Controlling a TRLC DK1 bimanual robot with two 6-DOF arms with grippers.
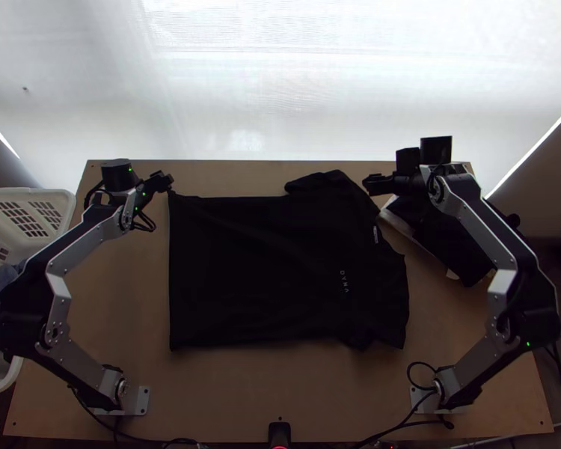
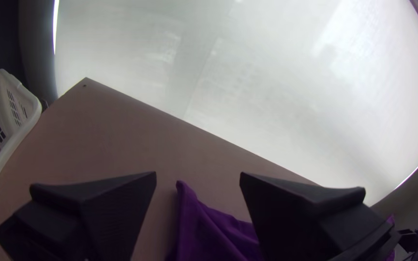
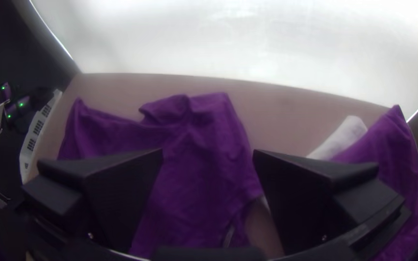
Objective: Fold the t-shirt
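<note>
Gripping the t-shirt (image 1: 258,269) well probably means centring the left gripper (image 2: 198,173) over its upper-left corner before closing. That one and the right gripper (image 3: 208,151) gape empty.

1 black t-shirt (image 1: 258,277) lies spread out on the desk (image 1: 280,389), its hem to the left and its collar to the right, with small pale print towards the collar. Its far sleeve (image 1: 325,182) looks rumpled; the far left corner forms a point.
</note>
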